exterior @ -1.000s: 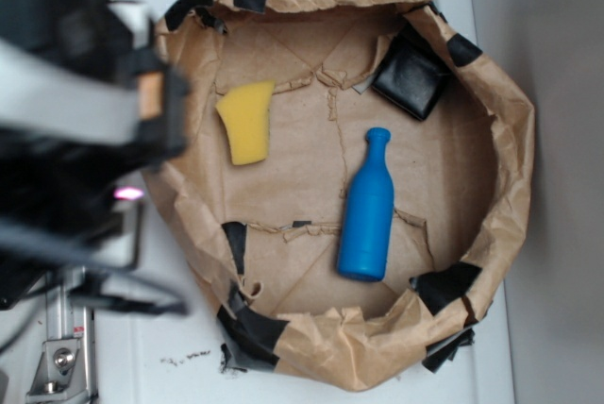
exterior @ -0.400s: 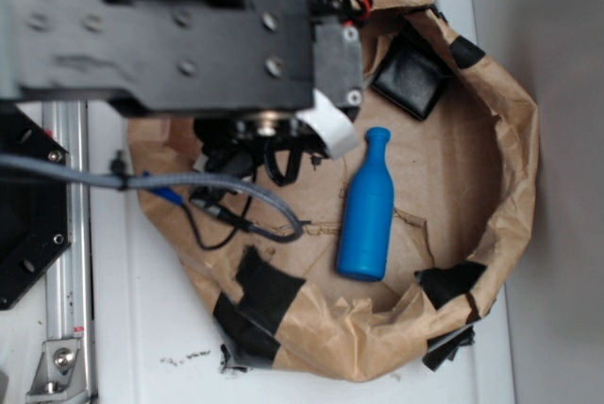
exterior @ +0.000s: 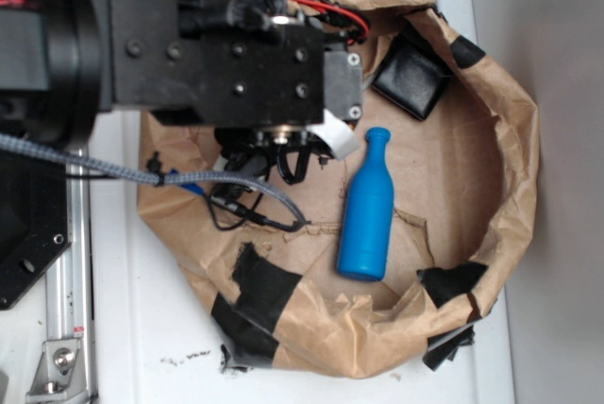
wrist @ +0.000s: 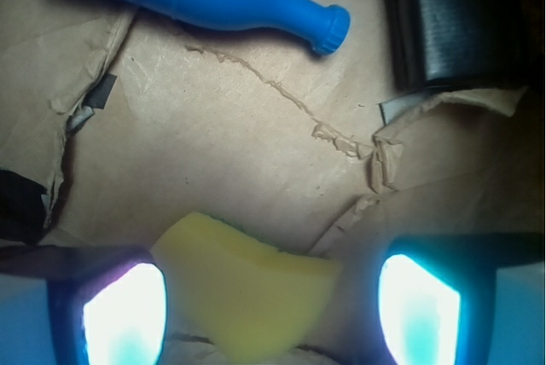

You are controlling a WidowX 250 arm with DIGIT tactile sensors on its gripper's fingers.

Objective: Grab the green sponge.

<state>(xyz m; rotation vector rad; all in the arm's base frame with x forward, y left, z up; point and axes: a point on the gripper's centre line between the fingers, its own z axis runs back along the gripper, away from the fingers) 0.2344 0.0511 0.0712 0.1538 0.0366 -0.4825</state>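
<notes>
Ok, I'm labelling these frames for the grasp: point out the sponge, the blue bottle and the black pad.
sponge (wrist: pixel 247 292): wrist view, middle of its yellow top face.
blue bottle (exterior: pixel 366 220): exterior view, middle of its body.
black pad (exterior: pixel 411 74): exterior view, centre of its top.

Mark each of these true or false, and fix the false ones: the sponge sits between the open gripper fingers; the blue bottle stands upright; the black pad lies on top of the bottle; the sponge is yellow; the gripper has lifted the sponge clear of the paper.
1. True. The sponge sits between the fingers of the open gripper.
2. False. The blue bottle lies on its side on the brown paper.
3. False. The black pad lies apart from the bottle, near the paper's rim.
4. True. It is yellow.
5. False. The fingers are spread, not closed on it.
</notes>
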